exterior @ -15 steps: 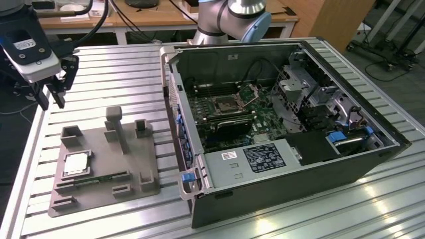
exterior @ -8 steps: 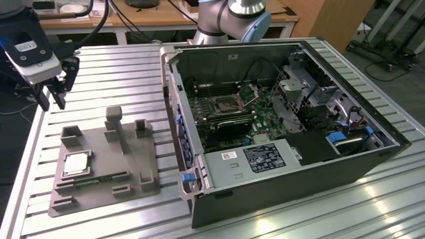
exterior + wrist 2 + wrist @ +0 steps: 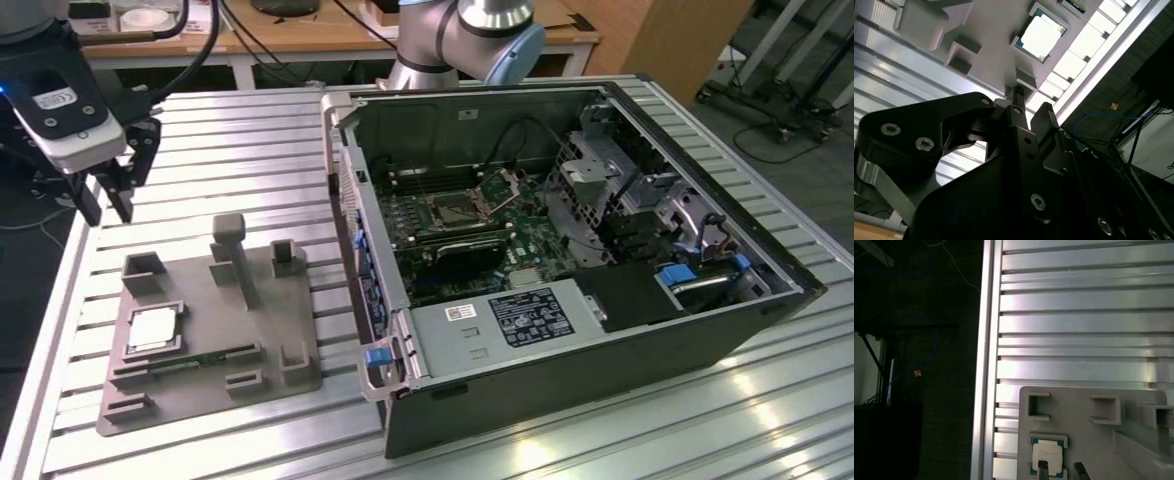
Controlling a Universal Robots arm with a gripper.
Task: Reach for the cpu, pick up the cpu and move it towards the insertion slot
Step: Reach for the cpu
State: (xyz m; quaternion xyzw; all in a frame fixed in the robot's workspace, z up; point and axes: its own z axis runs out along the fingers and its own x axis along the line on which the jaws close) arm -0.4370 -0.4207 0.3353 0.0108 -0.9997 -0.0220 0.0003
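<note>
Reaching is the step in hand: the gripper (image 3: 107,208), fingers parted and empty, hovers well apart from the cpu (image 3: 154,330) lying in the grey tray (image 3: 200,310), so grasping calls for centring over it.

So the table (image 3: 227,130) is one of those ribbed aluminium slat tops, with shiny grooves running across it. Two things sit straight on it: an open black computer case (image 3: 627,355) lying on its side, and a grey plastic tray (image 3: 207,310) just beside the case on the exterior view's left, near the table's edge.
</note>
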